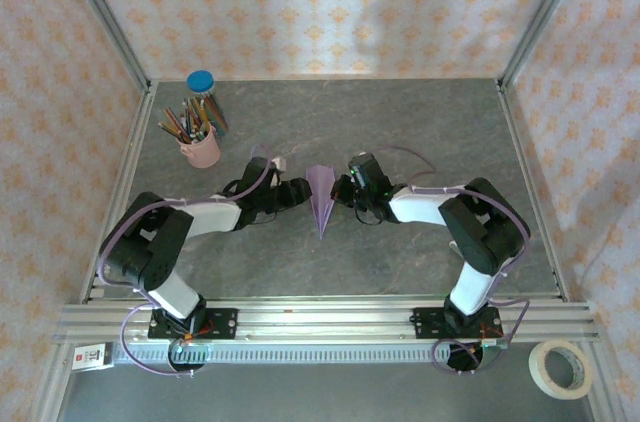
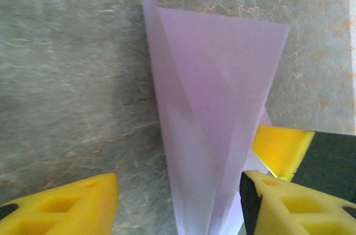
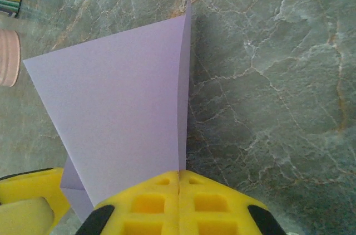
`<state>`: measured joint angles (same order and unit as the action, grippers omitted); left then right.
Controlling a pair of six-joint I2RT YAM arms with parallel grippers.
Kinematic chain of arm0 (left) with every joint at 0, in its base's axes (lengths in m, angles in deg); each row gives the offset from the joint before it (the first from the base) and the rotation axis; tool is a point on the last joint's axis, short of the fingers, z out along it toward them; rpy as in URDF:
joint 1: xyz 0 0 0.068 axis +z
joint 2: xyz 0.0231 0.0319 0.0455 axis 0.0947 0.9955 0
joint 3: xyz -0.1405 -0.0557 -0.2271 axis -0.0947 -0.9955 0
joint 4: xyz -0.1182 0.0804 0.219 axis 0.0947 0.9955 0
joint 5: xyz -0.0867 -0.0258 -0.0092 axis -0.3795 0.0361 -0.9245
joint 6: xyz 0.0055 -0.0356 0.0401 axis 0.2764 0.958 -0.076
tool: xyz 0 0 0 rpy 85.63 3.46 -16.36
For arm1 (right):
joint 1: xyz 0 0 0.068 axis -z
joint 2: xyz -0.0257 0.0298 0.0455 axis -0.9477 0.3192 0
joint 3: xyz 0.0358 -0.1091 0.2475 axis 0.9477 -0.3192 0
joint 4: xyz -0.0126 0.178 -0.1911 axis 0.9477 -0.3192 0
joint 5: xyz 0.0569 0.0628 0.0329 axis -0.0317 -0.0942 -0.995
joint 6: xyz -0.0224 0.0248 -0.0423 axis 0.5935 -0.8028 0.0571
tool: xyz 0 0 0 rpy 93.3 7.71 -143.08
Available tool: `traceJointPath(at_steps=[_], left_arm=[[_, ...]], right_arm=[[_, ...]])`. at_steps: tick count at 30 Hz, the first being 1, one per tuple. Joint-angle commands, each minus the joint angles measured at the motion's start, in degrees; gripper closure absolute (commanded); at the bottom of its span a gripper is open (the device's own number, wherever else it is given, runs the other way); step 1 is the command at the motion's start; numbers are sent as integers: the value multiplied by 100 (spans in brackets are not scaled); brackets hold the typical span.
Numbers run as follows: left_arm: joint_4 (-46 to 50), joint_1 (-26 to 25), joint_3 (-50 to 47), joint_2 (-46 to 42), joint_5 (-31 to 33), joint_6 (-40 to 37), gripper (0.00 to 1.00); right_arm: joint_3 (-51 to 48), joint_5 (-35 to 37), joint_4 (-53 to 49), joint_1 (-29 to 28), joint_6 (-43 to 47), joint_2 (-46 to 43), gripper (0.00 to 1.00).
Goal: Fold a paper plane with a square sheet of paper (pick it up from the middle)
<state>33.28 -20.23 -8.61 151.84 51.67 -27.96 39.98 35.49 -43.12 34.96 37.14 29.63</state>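
The square sheet of paper is folded into a narrow, pointed lilac paper plane [image 1: 320, 198] at mid-table, tip toward the near edge. It stands on its fold in the left wrist view as a tall wedge [image 2: 211, 107]. My right gripper [image 3: 179, 187] is shut on the paper's [image 3: 117, 118] creased edge, and reaches in from the right [image 1: 343, 192]. My left gripper [image 2: 178, 207] is open, jaws either side of the plane: the left finger [image 2: 72, 204] stands apart from it, the right finger [image 2: 289, 207] sits against it. From above it comes in from the left [image 1: 300, 192].
A pink pencil cup [image 1: 202, 147] and a blue-lidded can [image 1: 202, 82] stand at the back left; the cup's side [image 3: 8, 57] appears at the right wrist view's left edge. A tape roll [image 1: 560, 367] lies beyond the near rail, right. Walls enclose the table.
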Motion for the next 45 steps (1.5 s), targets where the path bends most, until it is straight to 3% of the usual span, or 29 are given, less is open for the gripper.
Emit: traceJointPath(at_steps=[1,3,11,23,31,37,45], left_arm=[[221,-44,320,167,57,-20,45],[424,-52,413,263,254,-18,52],[808,-55,627,453,529,-11,64],[722,-43,655,441,527,158,76],[414,-20,561,313,403,193,99],[392,162,406,-120,638,276,100],[290,309,336,147,423,350,100]], right_arm=[[-36,171,-119,7,-40,-133,100],[-27,171,-135,12,-45,-124,100],[-44,184,-137,13,-50,-135,100],[69,224,-179,13,-24,-124,100],[75,246,-54,21,-19,-220,100],[2,351,183,21,-75,-419,100],[-43,363,380,45,-165,-218,100]])
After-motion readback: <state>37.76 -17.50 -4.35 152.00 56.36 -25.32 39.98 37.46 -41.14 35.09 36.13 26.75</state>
